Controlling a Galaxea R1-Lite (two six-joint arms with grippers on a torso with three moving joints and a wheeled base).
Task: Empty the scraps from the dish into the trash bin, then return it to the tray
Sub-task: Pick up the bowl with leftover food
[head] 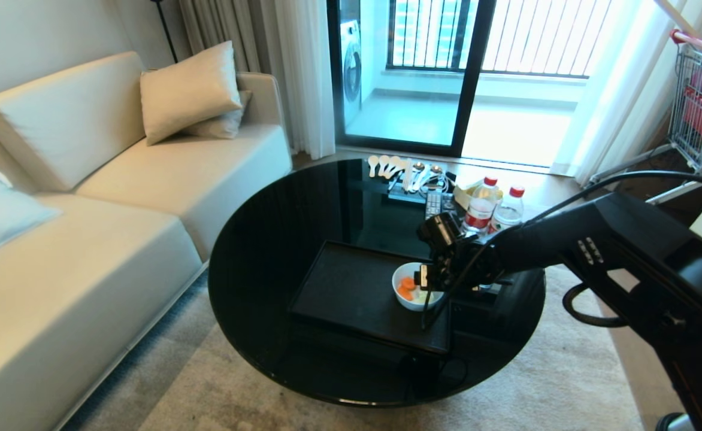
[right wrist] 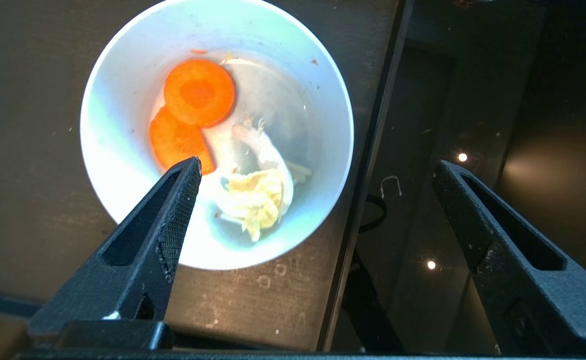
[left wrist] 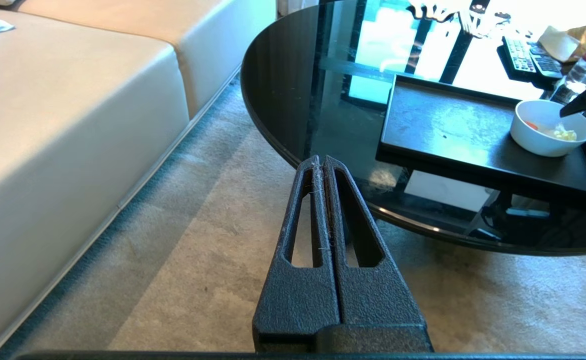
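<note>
left gripper (left wrist: 323,165) lower centre of left wrist view, closed, empty, parked | tray (head: 351,287) centre on bench (head: 267,251) | dish (head: 402,299) with scraps (head: 408,287) at tray's right edge | right gripper (right wrist: 318,170) spread wide, empty, one finger over bowl, other past rim | risk: off-centre pinch tips dish, spills scraps

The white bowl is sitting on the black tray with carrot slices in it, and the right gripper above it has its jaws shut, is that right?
Not quite. The white bowl does sit on the black tray with carrot slices in it, but the right gripper above it has its jaws wide open, one over the bowl and one beyond the tray's edge. The right wrist view shows this.
</note>
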